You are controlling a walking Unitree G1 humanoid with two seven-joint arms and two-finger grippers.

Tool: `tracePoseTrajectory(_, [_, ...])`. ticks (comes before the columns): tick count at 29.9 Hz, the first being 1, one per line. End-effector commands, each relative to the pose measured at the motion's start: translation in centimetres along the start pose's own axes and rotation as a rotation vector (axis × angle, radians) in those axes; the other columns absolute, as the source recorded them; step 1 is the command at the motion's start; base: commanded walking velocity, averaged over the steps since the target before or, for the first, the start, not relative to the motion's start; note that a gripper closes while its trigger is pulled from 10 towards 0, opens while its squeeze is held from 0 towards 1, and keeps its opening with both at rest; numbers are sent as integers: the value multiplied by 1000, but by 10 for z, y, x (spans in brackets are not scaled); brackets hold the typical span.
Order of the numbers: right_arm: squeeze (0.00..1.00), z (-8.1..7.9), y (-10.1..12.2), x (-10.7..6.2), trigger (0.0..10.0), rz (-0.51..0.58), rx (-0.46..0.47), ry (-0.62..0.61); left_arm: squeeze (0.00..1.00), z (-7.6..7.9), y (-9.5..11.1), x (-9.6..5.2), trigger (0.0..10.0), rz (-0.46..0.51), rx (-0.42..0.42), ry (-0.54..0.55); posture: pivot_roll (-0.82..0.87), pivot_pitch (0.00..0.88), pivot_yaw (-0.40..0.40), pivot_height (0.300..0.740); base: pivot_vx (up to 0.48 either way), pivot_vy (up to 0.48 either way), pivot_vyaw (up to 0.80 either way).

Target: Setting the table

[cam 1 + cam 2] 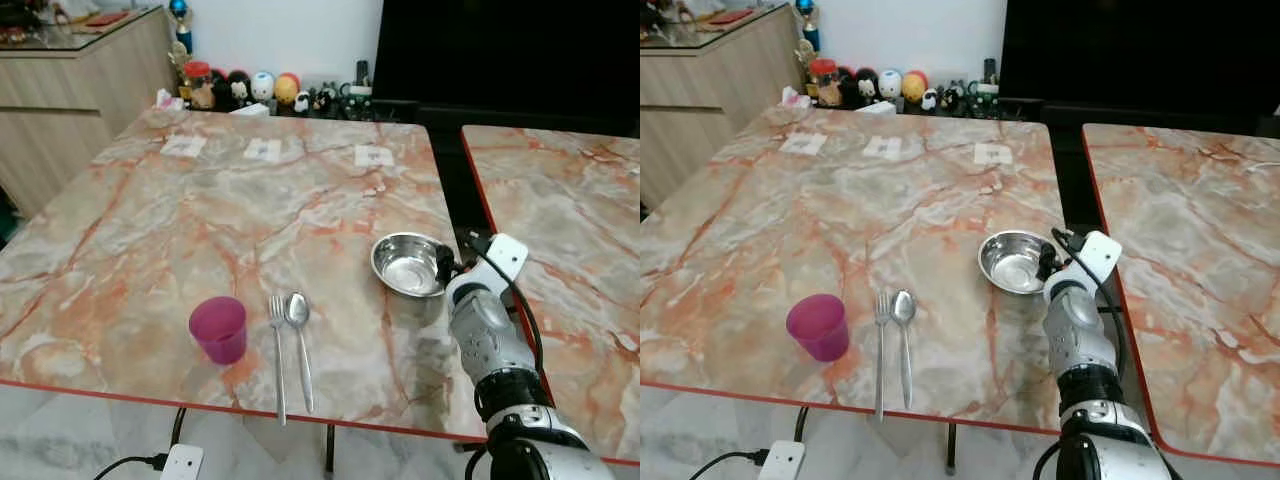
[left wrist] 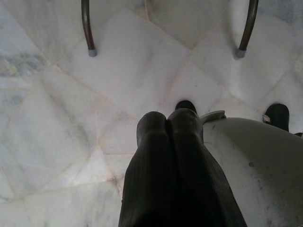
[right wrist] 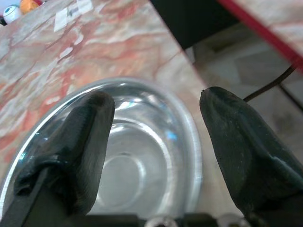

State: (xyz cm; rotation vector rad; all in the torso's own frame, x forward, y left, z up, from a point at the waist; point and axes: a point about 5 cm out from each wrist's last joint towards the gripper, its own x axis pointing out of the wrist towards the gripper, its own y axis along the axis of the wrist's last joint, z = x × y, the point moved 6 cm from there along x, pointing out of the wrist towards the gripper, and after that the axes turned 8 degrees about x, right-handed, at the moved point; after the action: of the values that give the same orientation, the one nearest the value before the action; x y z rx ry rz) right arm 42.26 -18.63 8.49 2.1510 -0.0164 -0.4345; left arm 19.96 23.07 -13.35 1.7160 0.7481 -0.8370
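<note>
Steel bowl (image 1: pixel 408 264) sits upright, mouth up, near the right edge of the marble worktop (image 1: pixel 200 210), round so no long axis. Right end effector (image 3: pixel 156 142) is at the bowl's right rim, released: fingers spread wide, one finger (image 3: pixel 78 142) over the bowl's inside, the other outside the rim toward the worktop edge; can't tell if either touches the metal. Fork (image 1: pixel 278 355) and spoon (image 1: pixel 299 345) lie side by side left of the bowl, just beside each other, long axes running near-to-far, handles toward the robot's edge, tines and spoon bowl pointing away; the fork handle reaches the red trim at the near edge. Pink cup (image 1: pixel 218 329) stands upright just left of the fork, mouth up, apart from it. Three white paper squares (image 1: pixel 263 150) lie in a row at the far side of the worktop, well apart from the setting. Second marble worktop (image 1: pixel 570 220) stands to the right across a dark gap; the right arm comes up beside that gap. Figurines and jars (image 1: pixel 250 88) line up past the far edge, a wooden cabinet (image 1: pixel 70 90) at far left. Left end effector (image 2: pixel 169 127) hangs over the tiled floor (image 2: pixel 57 118), fingers clenched together, holding nothing, near two chair legs (image 2: pixel 86 28).
</note>
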Motion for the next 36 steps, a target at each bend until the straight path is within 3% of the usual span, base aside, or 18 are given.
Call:
tracePoseTrajectory(1, [0,3,-4,1,10000,-28,28,-17,0,-1,-3,0,10000,-13,6,-1,96,0,-21,740,0,0,0])
tracePoseTrajectory(18, [0,5,-19,5,10000,-109,41,-32,0,0,-3,0,10000,-15,7,-2,102,0,-24,740,0,0,0])
tracePoseTrajectory(19, [0,5,-20,5,4157,-112,43,-33,0,0,-4,0,10000,-15,7,-2,102,0,-24,740,0,0,0])
tracePoseTrajectory(21, [0,5,-20,5,4157,-113,44,-33,0,0,-4,0,10000,-15,7,-2,102,0,-24,740,0,0,0])
tracePoseTrajectory(22, [0,5,-21,5,0,-117,47,-31,0,0,-4,0,10000,-16,8,-2,102,0,-23,740,0,0,0])
tracePoseTrajectory(36, [0,7,-28,5,0,-137,40,-38,0,0,-4,0,10000,-17,10,-4,103,0,-23,740,0,0,0])
